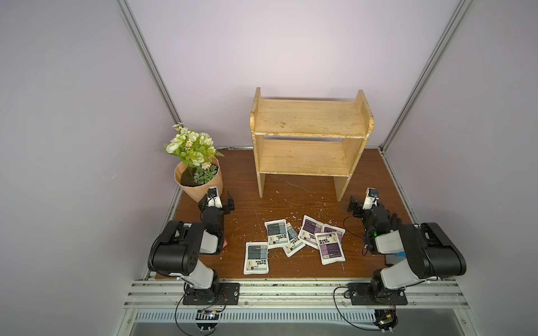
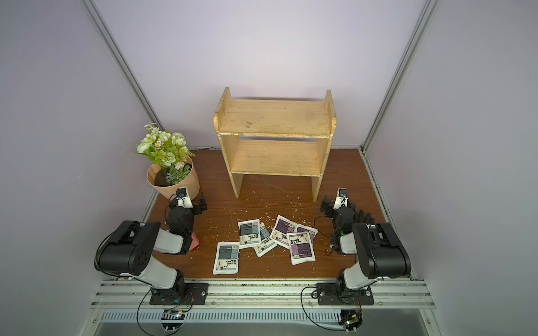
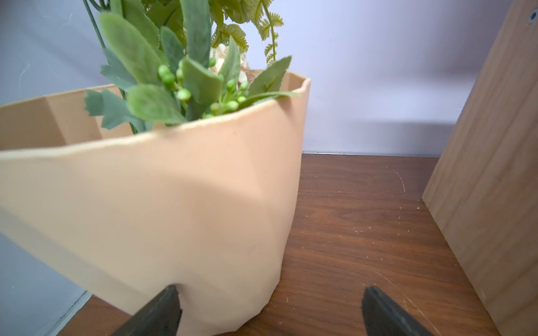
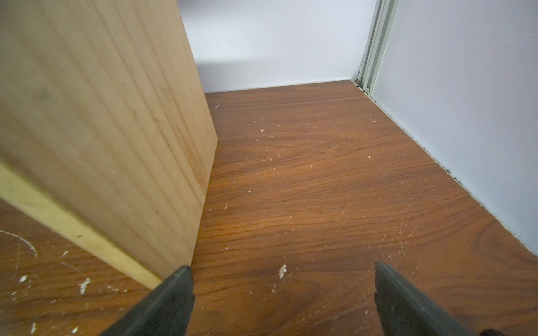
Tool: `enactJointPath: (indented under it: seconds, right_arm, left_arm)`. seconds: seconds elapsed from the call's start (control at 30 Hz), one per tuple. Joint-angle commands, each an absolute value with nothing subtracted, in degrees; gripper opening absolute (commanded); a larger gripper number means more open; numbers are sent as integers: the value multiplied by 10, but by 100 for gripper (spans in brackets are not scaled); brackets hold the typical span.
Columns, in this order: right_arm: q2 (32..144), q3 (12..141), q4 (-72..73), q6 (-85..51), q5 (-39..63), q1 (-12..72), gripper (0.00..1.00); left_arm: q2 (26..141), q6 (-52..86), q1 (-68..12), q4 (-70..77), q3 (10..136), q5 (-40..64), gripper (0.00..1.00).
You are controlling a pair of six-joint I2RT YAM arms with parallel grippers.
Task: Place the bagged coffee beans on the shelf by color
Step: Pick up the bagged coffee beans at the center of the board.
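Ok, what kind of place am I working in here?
Probably a lab test cell, not a real shop: plain walls on aluminium framing, a scuffed brown table, and staged props, a small wooden shelf and an artificial-looking potted plant.

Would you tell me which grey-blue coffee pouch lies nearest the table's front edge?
The leftmost flat white pouch with a grey-blue label; the other two lie farther back, overlapping each other.
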State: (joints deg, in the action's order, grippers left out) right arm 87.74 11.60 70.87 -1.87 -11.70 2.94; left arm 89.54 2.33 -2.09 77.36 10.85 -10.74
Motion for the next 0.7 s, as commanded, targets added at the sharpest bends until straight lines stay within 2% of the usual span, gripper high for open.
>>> enactJointPath:
  seconds: [0.0,0.67]
  right_arm:
    - [867,126,725,-12,-118,30,100]
    - [866,126,722,-13,-119,32,100]
  left_arm:
    - [894,21,-18,785,106,-107,100]
    - [894,22,-18,786,105,-107,100]
